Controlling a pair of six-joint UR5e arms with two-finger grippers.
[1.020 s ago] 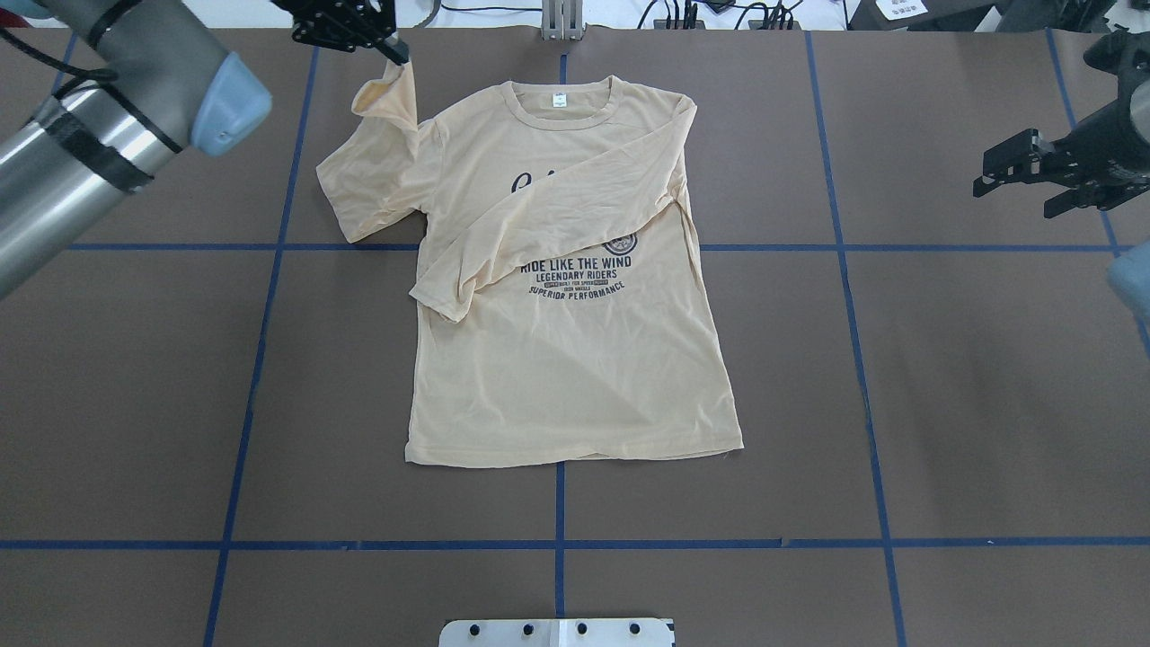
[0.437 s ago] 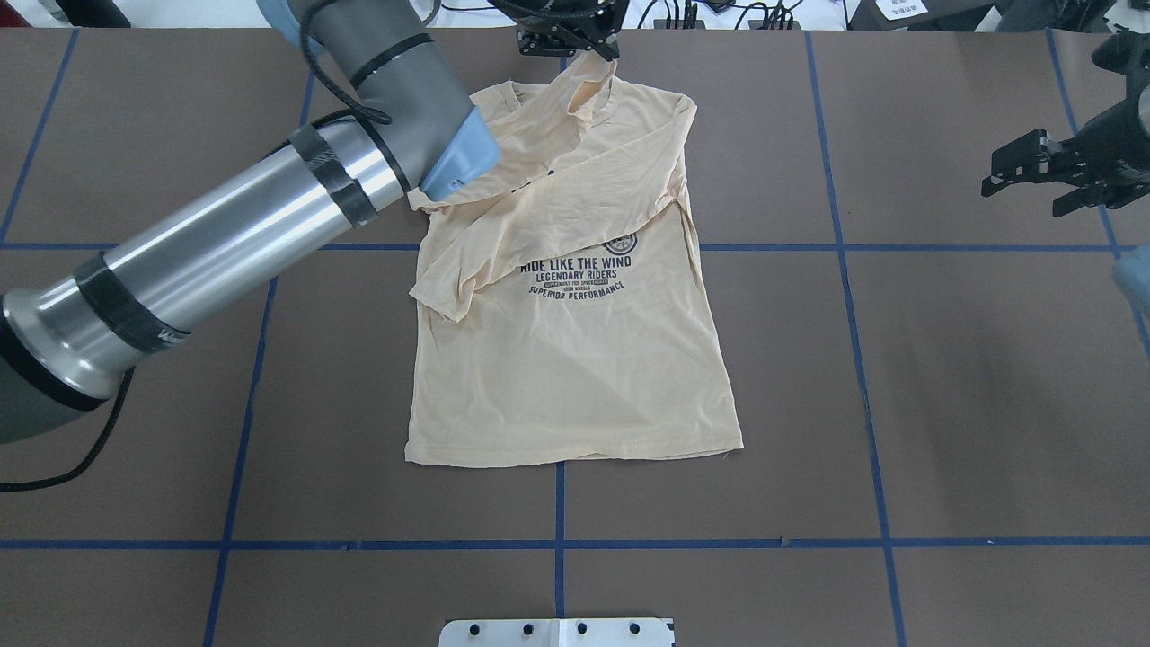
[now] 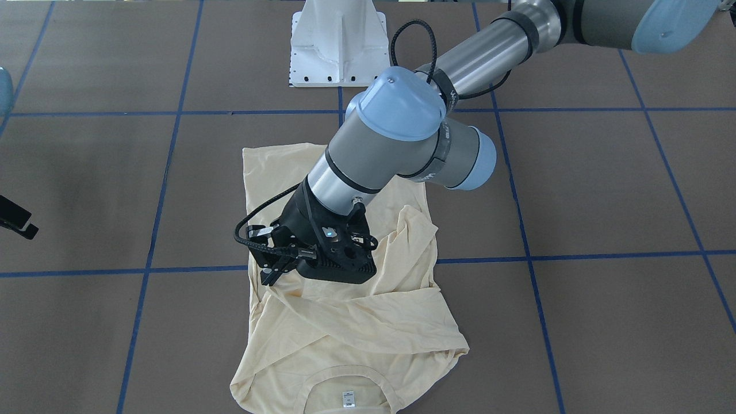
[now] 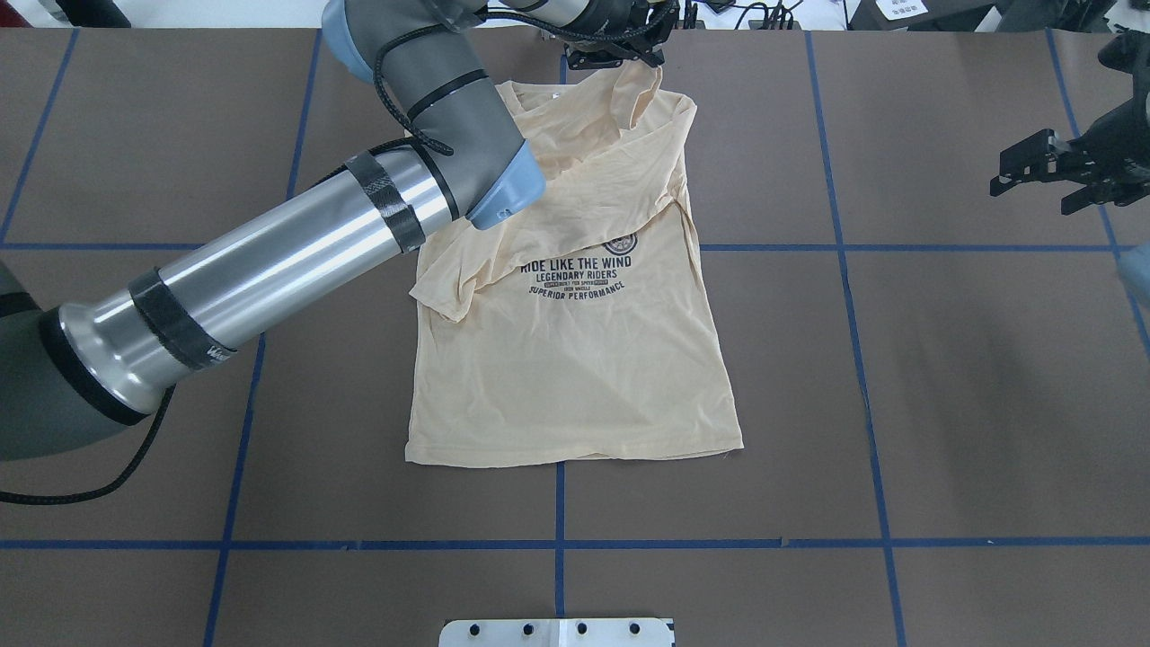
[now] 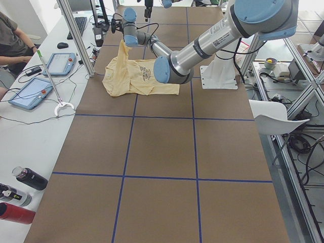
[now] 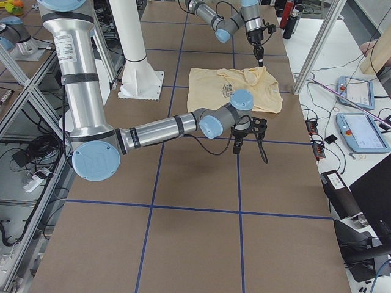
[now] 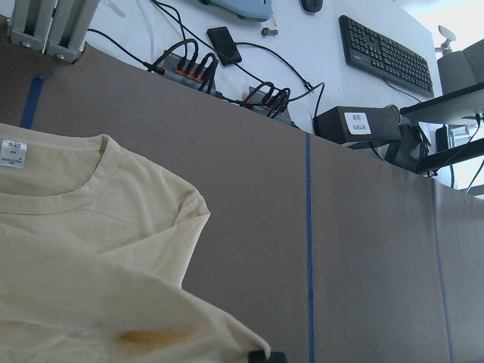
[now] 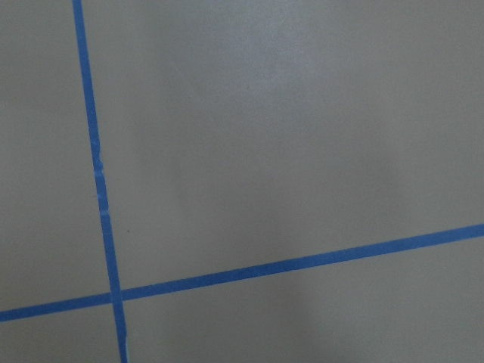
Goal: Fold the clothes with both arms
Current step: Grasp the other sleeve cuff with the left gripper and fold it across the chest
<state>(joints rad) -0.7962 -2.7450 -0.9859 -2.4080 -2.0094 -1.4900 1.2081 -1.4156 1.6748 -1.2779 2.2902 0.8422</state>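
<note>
In the front-facing view I see the flat brown table top (image 3: 604, 190) gridded with blue tape lines (image 3: 172, 269) and the white pedestal base (image 3: 338, 46) at the far edge. The pale cream-yellow long-sleeved shirt (image 3: 345, 339) lies near the table's middle, its collar and small white neck label (image 3: 347, 397) toward this camera. The grey-silver left arm (image 3: 391, 144) hides the chest, and the black left gripper (image 3: 270, 277) is pinched on a raised sleeve. Only a black sliver shows at the picture's left edge. From overhead, the navy print (image 4: 579, 274) is readable, which the front view never shows. One sleeve lies folded across the chest, and the other hangs from the left claw at the collar end. The black right gripper (image 4: 1033, 175) hangs well apart over bare table, its fingers spread, the arm cut off. The left-side view takes in a white bench with tablets (image 5: 30, 93), bottles (image 5: 20, 195) and a seated person (image 5: 12, 40); the shirt is small there. The right-side view puts the right arm near, its claw beside the shirt without touching it. The left wrist camera shows the collar, draped cloth, a keyboard (image 7: 386, 49) and plugged cables (image 7: 189, 68), with just a dark fingertip at the bottom edge. The right wrist camera shows only table and crossing tape.
</note>
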